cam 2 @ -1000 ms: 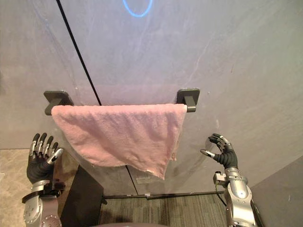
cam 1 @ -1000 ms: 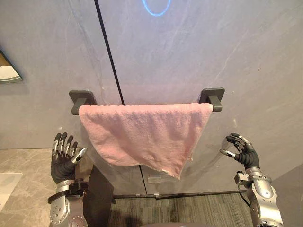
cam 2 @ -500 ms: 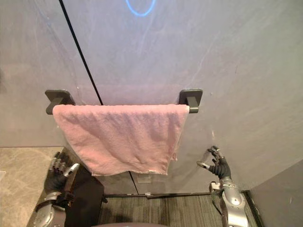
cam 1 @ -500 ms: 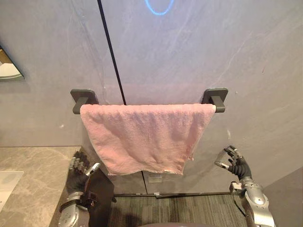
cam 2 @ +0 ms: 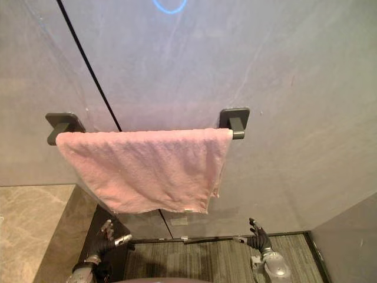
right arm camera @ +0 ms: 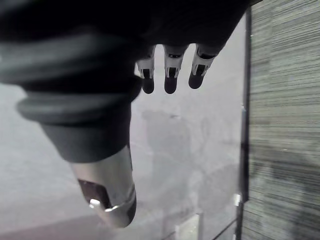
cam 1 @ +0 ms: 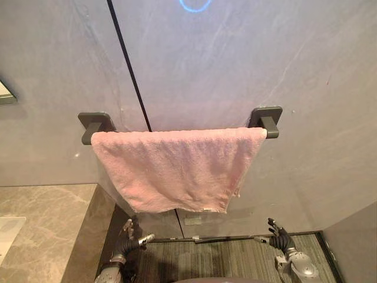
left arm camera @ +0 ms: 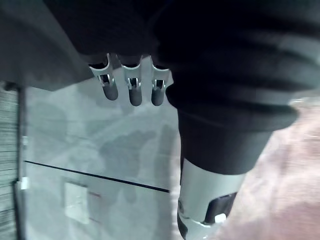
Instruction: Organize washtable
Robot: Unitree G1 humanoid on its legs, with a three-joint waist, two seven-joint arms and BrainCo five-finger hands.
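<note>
I see the pink towel [cam 1: 177, 168] in the middle of the frame. It hangs spread out on the grey wall [cam 1: 224, 65], between 2 dark holders: the left bracket [cam 1: 94, 125] and the right bracket [cam 1: 266, 118]. Its top edge runs straight from 1 bracket to the other, and its bottom edge hangs free with nothing touching it. A blue ring [cam 1: 195, 5] glows at the top edge of the frame. The stone counter [cam 1: 41, 230] sits in the lower left, and the striped carpet [cam 1: 224, 259] lies along the bottom. My left hand [cam 1: 127, 240] is low down at the bottom, left of the middle, under the towel and well apart from it. Its fingers [left arm camera: 135, 92] are straight and spread, and it has hold of nothing. My right hand [cam 1: 281, 239] is at the bottom right, over the carpet and also well apart from the towel. Its fingers [right arm camera: 170, 80] are straight too, the thumb sticks out to the side, and nothing is in it.
</note>
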